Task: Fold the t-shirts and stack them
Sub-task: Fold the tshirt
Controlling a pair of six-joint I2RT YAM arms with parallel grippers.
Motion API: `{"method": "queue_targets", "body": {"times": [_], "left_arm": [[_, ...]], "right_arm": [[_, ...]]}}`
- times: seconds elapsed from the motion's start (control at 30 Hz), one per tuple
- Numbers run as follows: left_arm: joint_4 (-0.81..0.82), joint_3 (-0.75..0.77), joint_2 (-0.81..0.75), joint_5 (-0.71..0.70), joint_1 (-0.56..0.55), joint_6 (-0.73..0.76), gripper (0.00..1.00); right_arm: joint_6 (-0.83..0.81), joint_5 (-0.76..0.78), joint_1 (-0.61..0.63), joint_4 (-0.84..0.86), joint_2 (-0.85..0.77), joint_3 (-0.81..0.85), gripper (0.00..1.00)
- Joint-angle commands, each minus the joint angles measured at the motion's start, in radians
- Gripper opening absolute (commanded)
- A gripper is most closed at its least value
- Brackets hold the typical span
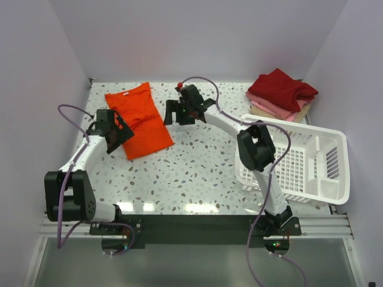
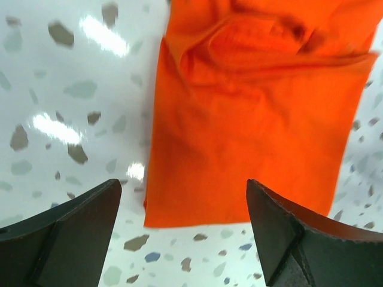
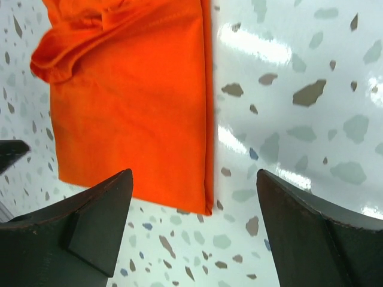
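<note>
An orange-red t-shirt (image 1: pixel 139 118) lies folded lengthwise on the table at the back left. It fills the left wrist view (image 2: pixel 251 125) and shows in the right wrist view (image 3: pixel 131 101). My left gripper (image 1: pixel 121 136) is open and empty, hovering at the shirt's near left edge. My right gripper (image 1: pixel 178 112) is open and empty, just right of the shirt. A stack of folded shirts stands at the back right: dark red (image 1: pixel 282 89) on top, pink (image 1: pixel 272 108) under it, beige (image 1: pixel 301 112) at the bottom.
A white lattice basket (image 1: pixel 299 161) stands at the right, beside the right arm. The speckled table (image 1: pixel 191 173) ends at walls on the left, back and right.
</note>
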Motion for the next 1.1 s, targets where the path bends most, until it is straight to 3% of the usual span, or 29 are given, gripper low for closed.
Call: {"method": "queue_targets", "body": {"times": [0.0, 0.4, 0.73, 1.07], "left_arm": [[0.040, -0.092, -0.051, 0.073, -0.025, -0.030, 0.89], [-0.020, -0.150, -0.012, -0.011, -0.133, -0.047, 0.79], [-0.078, -0.159, -0.016, -0.123, -0.165, -0.056, 0.77], [0.006, -0.179, 0.011, -0.125, -0.165, -0.046, 0.69]], "right_arm": [[-0.040, -0.048, 0.002, -0.006, -0.083, -0.079, 0.87], [-0.053, -0.075, 0.042, 0.005, -0.077, -0.202, 0.74], [-0.060, -0.082, 0.073, -0.016, -0.049, -0.164, 0.69], [-0.076, -0.047, 0.088, -0.046, -0.006, -0.121, 0.66]]}}
